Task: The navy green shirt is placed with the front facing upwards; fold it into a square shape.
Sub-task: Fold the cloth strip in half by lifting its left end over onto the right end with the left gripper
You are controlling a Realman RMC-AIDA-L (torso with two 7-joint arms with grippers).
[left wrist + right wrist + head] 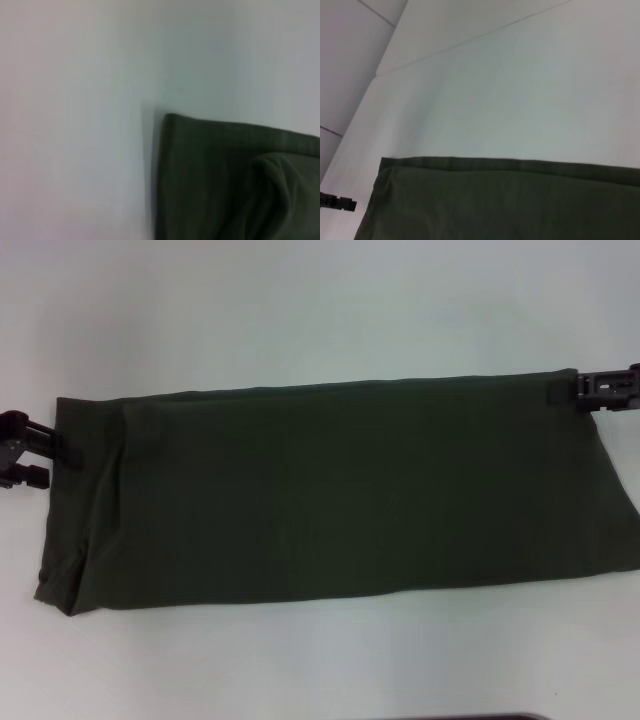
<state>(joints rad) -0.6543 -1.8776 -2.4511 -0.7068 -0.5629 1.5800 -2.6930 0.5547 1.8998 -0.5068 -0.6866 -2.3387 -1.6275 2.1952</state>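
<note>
The navy green shirt (340, 495) lies folded into a long band across the table, with plain green cloth facing up and no lettering showing. My left gripper (58, 445) is at the band's left end, near its far corner. My right gripper (562, 392) is at the band's far right corner. The left wrist view shows one corner of the shirt (235, 180) with a soft fold in it. In the right wrist view the shirt's (510, 200) far edge runs straight, and the left gripper (340, 203) shows small beside its end.
The white table (320, 310) surrounds the shirt on all sides. A dark object (470, 717) peeks in at the near edge of the head view. Floor tile lines (350, 60) show beyond the table's far edge.
</note>
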